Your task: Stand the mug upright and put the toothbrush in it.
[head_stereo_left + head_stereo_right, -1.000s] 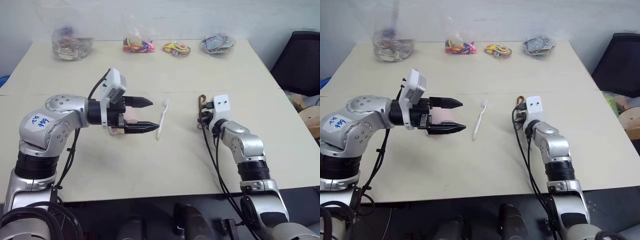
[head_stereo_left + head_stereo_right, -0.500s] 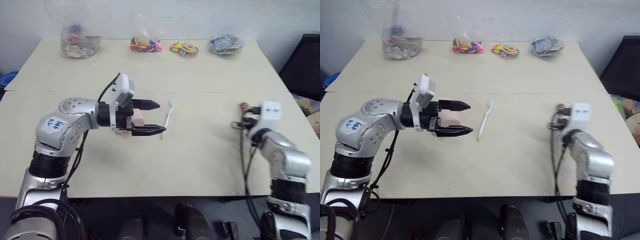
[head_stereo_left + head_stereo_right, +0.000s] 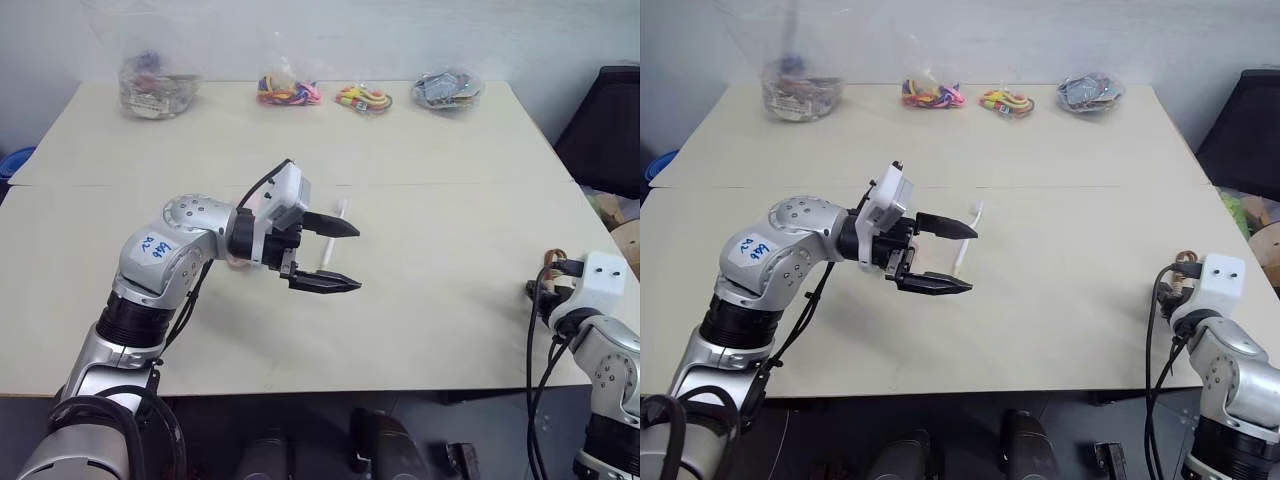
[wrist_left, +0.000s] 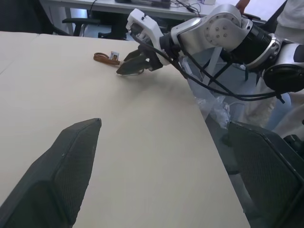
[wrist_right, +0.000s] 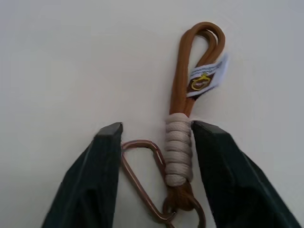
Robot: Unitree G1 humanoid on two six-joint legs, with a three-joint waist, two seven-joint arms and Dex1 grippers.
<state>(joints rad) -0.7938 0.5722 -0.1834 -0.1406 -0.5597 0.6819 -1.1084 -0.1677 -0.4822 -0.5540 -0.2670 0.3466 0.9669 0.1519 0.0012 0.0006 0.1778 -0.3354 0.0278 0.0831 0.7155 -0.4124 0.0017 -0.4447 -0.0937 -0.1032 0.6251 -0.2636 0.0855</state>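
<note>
Head view: the left end effector (image 3: pixel 335 255) is spread wide over the smooth beige tabletop (image 3: pixel 430 300), hiding the slim white toothbrush (image 3: pixel 340 209) partly; the mug is hidden.

Right wrist view: the right end effector (image 5: pixel 156 164), released, straddles a brown corded keychain (image 5: pixel 183 133).

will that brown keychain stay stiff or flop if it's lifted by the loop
Probably floppy: the keychain is a thin doubled strap, so it would likely sag. Its metal clasp hangs on a ring and would probably dangle. Lying flat on the table, it should slide rather than roll if pushed.
</note>
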